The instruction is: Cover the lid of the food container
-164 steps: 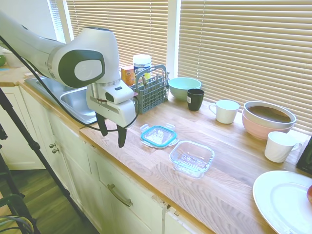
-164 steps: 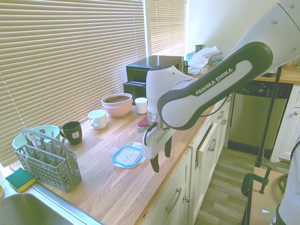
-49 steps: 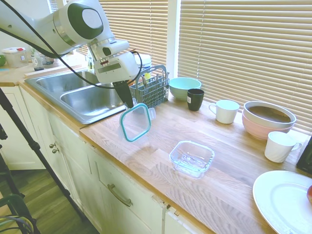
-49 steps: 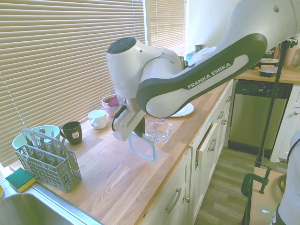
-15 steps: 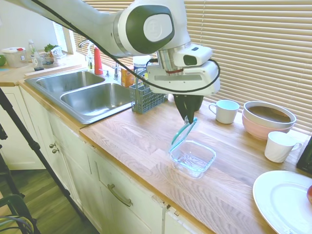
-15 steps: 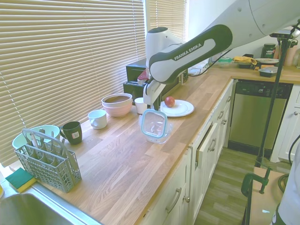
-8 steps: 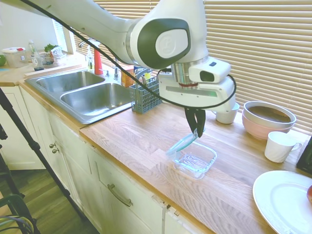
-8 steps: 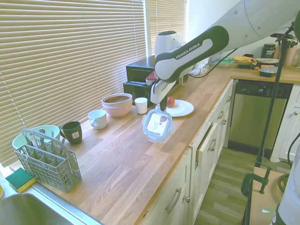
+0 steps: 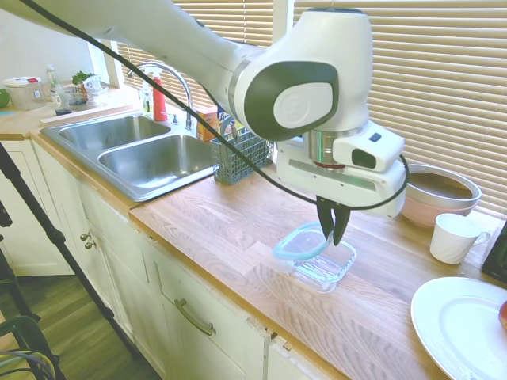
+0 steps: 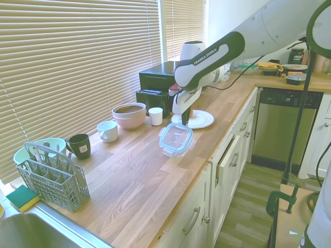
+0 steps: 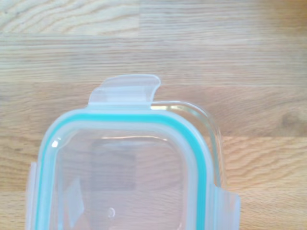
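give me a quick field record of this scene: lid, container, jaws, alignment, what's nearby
lid: teal-rimmed clear lid, held tilted over the dish
container: clear glass food container on the wooden counter
gripper: jaws shut on the lid's edge
alignment: offset; the wrist view shows glass rim outside the lid's edge
seated: not yet
nearby: white plate, white cup, pink bowl, sink

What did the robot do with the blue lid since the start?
The gripper picked the lid up off the wooden counter, carried it over and held it tilted over the food container. It still grips the lid, slightly offset from the rim. The container, bowls and mugs stayed put.
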